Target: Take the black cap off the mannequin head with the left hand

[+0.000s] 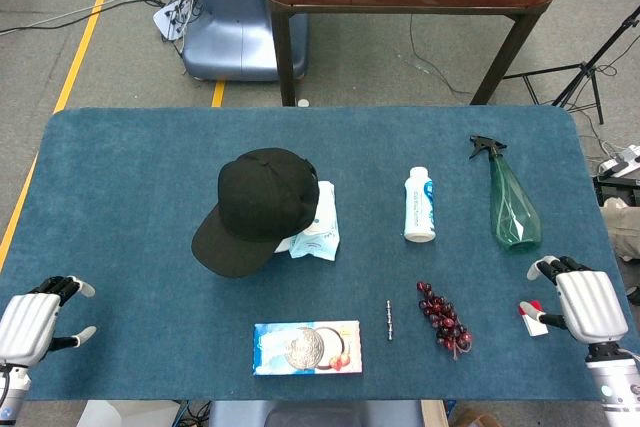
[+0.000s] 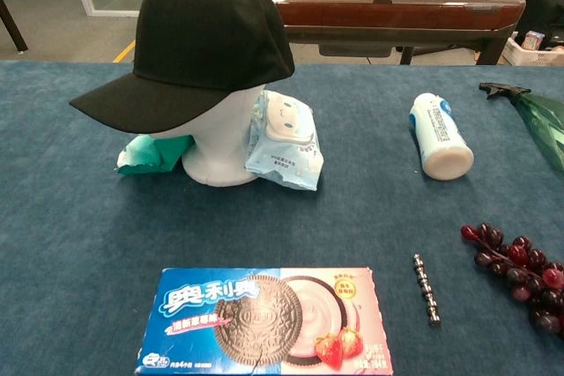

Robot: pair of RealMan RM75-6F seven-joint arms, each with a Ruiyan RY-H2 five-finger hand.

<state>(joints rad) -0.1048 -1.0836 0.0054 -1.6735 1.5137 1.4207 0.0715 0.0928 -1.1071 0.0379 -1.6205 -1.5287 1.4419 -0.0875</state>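
A black cap (image 1: 258,205) (image 2: 201,37) sits on a white mannequin head (image 2: 222,143) near the middle of the blue table, its brim pointing toward the front left. My left hand (image 1: 38,319) rests at the table's front left corner, well away from the cap, fingers apart and holding nothing. At the front right edge my right hand (image 1: 580,302) lies open, also holding nothing. Neither hand shows in the chest view.
A pale blue wipes pack (image 1: 318,227) (image 2: 284,140) leans against the mannequin head, and a teal object (image 2: 150,152) lies on its other side. Also on the table: a cookie box (image 1: 306,347), white bottle (image 1: 419,205), green spray bottle (image 1: 511,197), grapes (image 1: 445,320), a small metal rod (image 1: 389,319).
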